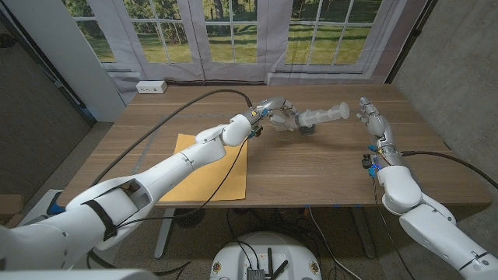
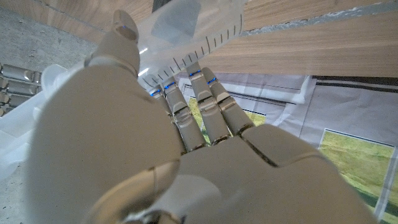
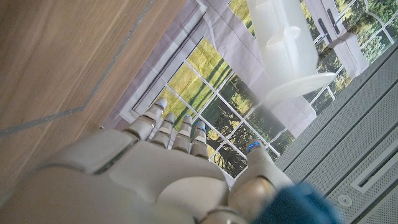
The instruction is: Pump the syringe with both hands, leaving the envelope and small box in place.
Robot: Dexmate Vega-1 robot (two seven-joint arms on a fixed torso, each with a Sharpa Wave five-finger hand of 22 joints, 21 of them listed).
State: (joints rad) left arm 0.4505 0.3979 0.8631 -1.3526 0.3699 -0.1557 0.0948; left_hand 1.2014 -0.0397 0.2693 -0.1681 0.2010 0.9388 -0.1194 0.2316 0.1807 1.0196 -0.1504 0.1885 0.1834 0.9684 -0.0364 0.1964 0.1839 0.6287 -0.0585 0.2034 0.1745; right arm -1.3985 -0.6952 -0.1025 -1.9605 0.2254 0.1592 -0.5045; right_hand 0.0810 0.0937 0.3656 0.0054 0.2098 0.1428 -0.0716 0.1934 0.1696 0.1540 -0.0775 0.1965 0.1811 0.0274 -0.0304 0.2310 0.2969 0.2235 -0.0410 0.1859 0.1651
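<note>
A yellow envelope [image 1: 210, 167] lay on the near left of the wooden table [image 1: 327, 167], partly under the left arm; a white power strip [image 1: 152, 87] sat at the far left edge. The left hand [image 1: 282, 114] gripped the translucent syringe [image 1: 323, 116], lifted above the far middle of the table. A small dark object below the syringe was unclear. The right hand [image 1: 372, 117] stood just right of the plunger end, fingers loosely apart, holding nothing.

White power strip [image 1: 152, 87] at table's [image 1: 311, 167] far-left corner.
</note>
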